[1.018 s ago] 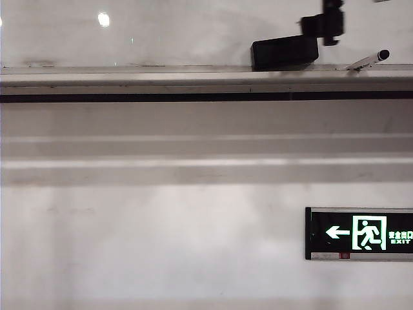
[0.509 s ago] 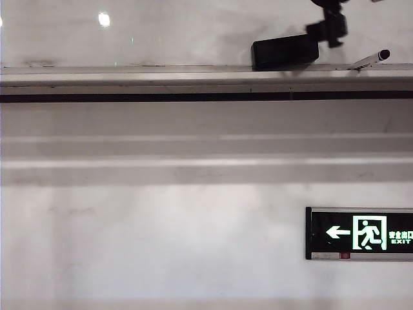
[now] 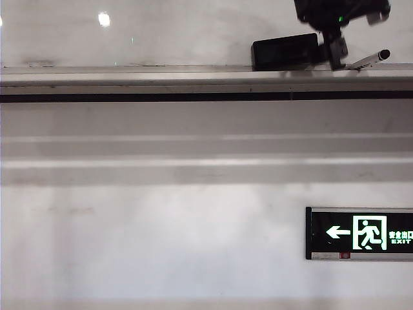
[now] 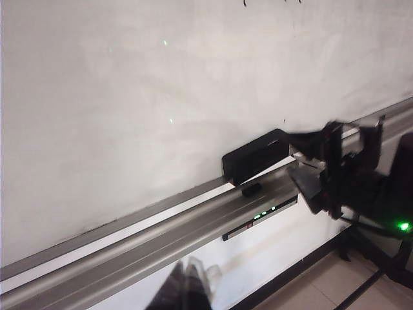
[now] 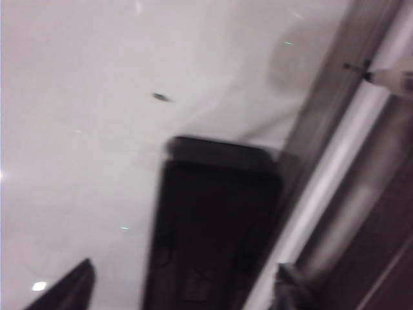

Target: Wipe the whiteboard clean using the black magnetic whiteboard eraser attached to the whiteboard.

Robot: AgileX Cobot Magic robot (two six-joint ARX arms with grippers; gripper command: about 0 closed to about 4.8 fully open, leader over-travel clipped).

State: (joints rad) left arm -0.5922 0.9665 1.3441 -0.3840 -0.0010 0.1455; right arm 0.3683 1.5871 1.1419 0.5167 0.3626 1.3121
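Though smudged, whiteboard (image 3: 181,32); right gripper (image 5: 181,287) at eraser (image 3: 285,51).

Right gripper (image 5: 184,284) holds its fingers (image 5: 68,287) spread apart; left gripper (image 4: 187,290) shows only blurred.

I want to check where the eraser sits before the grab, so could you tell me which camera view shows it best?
The exterior view: the eraser appears sharp and whole on the whiteboard tray, the right gripper at its end. The left wrist view shows it small and slanted; the right wrist view is close but blurred.
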